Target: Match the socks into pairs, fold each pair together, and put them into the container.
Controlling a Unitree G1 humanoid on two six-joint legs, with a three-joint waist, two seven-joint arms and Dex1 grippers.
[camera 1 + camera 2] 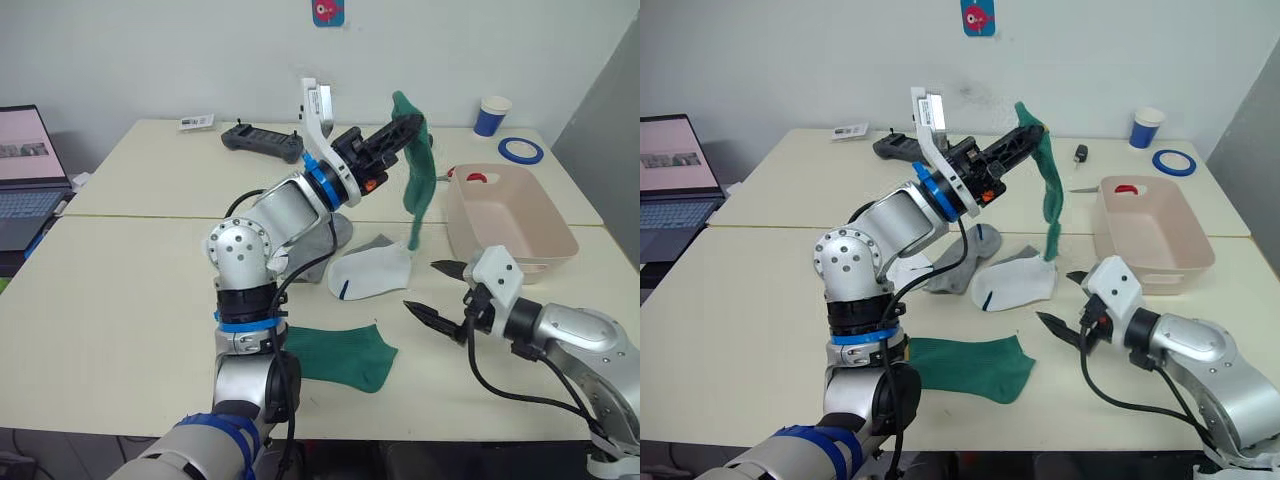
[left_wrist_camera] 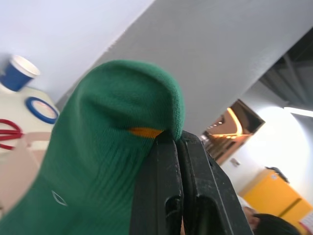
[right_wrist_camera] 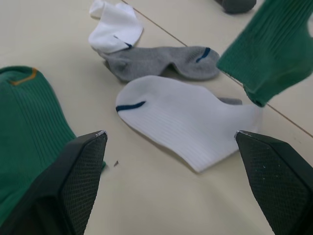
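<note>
While the left gripper is raised high over the middle of the table, its two black fingers are pinched tight on the toe of a dark green sock, which hangs straight down so that its cuff dangles just above the white sock lying flat below. The container sits near the table's right edge, just beside the hanging sock, with something red lying on the table just behind it. The right gripper hovers low over the table towards the near right corner, fingers spread wide apart and holding nothing, with the white sock between and beyond them in the right wrist view. A second dark green sock lies flat close to the near edge. A grey sock lies behind the white one and touches it, and a smaller crumpled white sock sits just past that, both partly screened by the left arm in the head views. Along the far edge are a black handheld controller, a small label card, a blue-white paper cup and a roll of blue tape. An open laptop stands off the left edge.
</note>
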